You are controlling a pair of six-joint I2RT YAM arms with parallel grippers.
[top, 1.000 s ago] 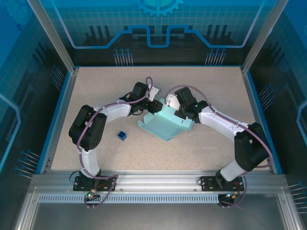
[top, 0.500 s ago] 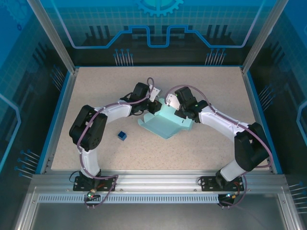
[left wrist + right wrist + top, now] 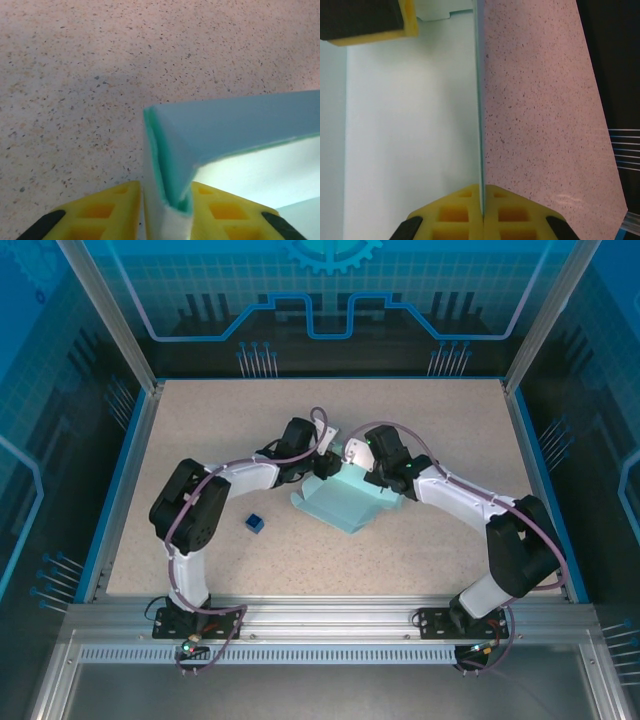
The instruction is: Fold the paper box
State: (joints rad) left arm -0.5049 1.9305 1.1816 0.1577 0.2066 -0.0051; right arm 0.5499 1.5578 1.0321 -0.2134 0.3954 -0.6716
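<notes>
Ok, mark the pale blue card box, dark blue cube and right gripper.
pale blue card box (image 3: 343,505), top view, flat near panel.
dark blue cube (image 3: 254,524), top view, top face.
right gripper (image 3: 483,191), right wrist view, between fingertips.

Bright, even light; soft shadows

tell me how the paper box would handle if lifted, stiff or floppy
Probably floppy: the paper box is thin card, a mere line seen edge-on in the right claw. It is likely light for its spread, being a single sheet. The fold in the left claw gapes beyond the grip, so it may spring open.
</notes>
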